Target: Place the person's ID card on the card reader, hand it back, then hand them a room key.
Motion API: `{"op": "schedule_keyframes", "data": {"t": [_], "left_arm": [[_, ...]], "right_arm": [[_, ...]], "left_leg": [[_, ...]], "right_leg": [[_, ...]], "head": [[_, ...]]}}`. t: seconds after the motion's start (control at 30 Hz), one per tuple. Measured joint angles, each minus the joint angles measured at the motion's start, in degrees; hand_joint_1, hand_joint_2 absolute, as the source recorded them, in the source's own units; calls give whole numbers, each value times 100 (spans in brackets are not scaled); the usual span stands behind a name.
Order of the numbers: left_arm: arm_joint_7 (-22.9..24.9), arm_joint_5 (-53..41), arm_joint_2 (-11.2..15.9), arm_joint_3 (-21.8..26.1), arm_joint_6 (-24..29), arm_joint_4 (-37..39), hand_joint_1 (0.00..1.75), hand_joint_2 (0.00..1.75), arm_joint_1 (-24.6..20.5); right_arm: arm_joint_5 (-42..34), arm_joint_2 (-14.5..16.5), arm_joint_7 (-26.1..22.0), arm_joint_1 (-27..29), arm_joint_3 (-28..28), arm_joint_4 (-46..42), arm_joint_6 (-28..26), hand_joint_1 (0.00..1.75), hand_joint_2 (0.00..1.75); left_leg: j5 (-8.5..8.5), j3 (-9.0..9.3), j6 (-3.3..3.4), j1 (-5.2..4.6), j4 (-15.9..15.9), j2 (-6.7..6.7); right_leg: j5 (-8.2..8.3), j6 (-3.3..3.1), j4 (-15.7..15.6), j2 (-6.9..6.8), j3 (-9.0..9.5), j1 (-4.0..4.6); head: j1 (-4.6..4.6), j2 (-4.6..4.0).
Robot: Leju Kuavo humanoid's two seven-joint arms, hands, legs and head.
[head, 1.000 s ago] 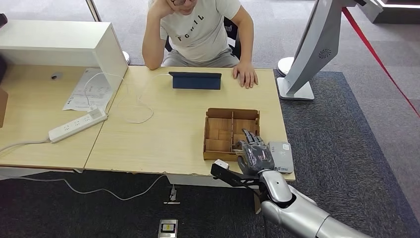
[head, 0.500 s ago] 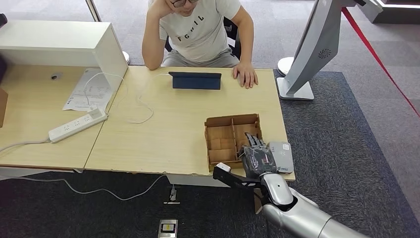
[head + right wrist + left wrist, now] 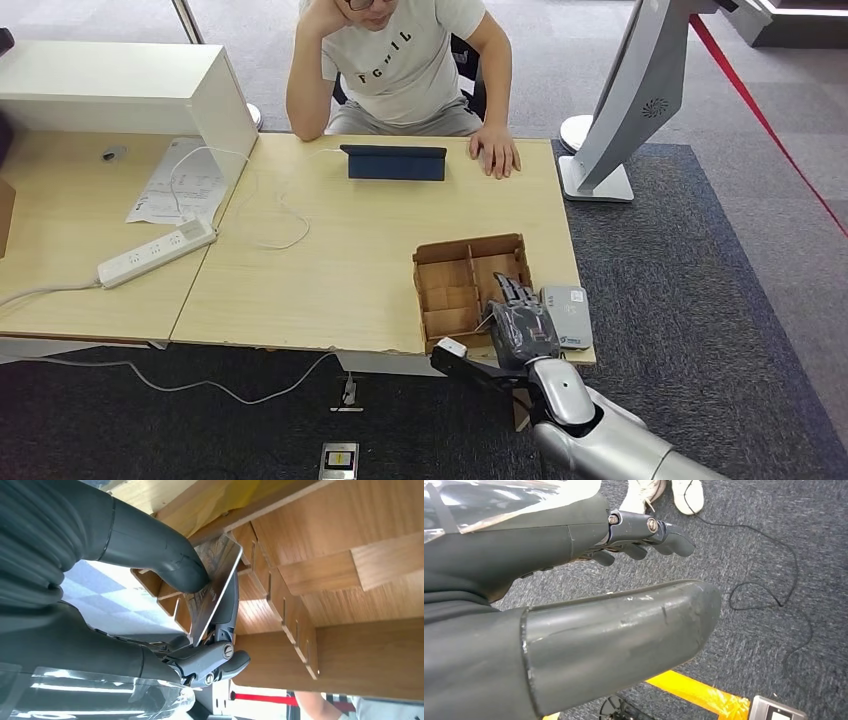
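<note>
Wooden organizer; thin patterned card.

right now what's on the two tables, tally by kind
wooden divider box: 1
card reader: 1
dark blue tablet case: 1
white power strip: 1
paper sheet: 1
white cabinet: 1
card pinched in the right hand: 1
total: 7

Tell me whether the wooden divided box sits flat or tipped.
Flat: the brown wooden divided box sits on the table, and the right hand pinches a card over its compartments.
</note>
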Motion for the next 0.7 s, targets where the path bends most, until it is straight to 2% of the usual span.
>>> {"op": "schedule_keyframes", "data": {"t": [0.7], "left_arm": [[-171, -97, 2, 0, -308, 0, 0, 0, 5]], "right_arm": [[916, -281, 253, -41, -239, -887, -343, 175, 175]], "left_leg": [[0, 0, 0, 0, 0, -1]], "right_leg": [[0, 0, 0, 0, 0, 0]], "head": [[-1, 0]]}}
